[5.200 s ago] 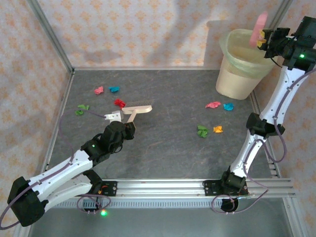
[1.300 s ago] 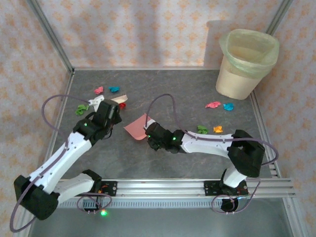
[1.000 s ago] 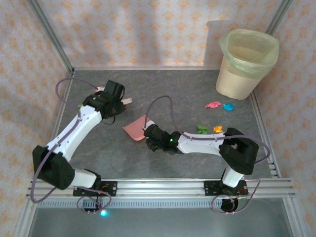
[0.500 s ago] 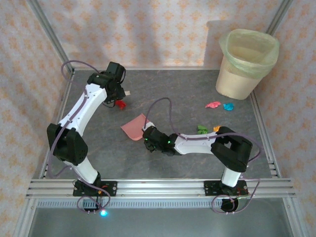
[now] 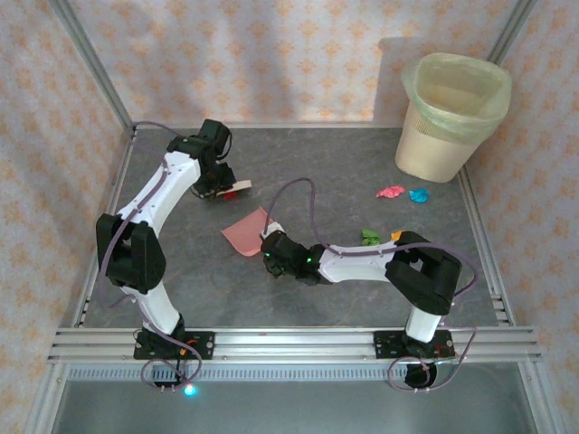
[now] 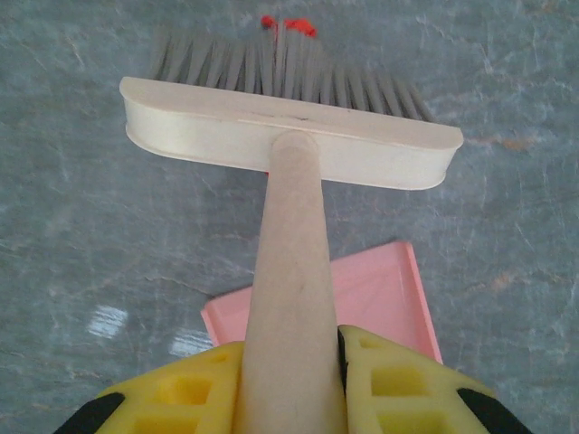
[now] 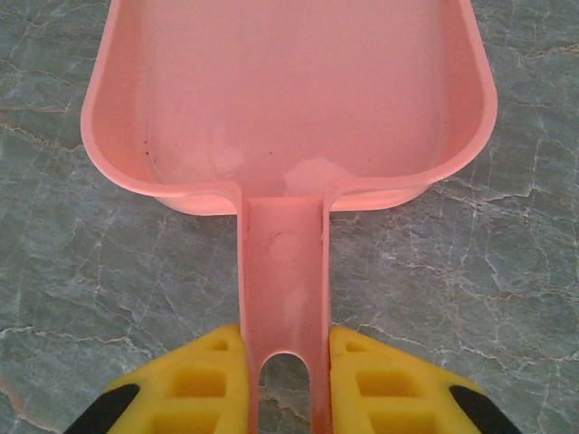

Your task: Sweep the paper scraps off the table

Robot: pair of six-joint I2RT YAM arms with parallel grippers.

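The left gripper (image 6: 289, 375) clamps the brush (image 6: 289, 145) by its round wooden handle. Crumpled red paper scraps (image 6: 289, 24) sit at twelve o'clock beyond the grey bristles. The right gripper (image 7: 283, 375) pinches the glossy pink dustpan (image 7: 289, 90) by its slotted stem, over the veined table (image 7: 452, 271).

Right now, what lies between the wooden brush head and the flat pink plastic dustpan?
Bare grey stone-patterned table, seen in the left wrist view; the red paper scraps sit beyond the bristles.
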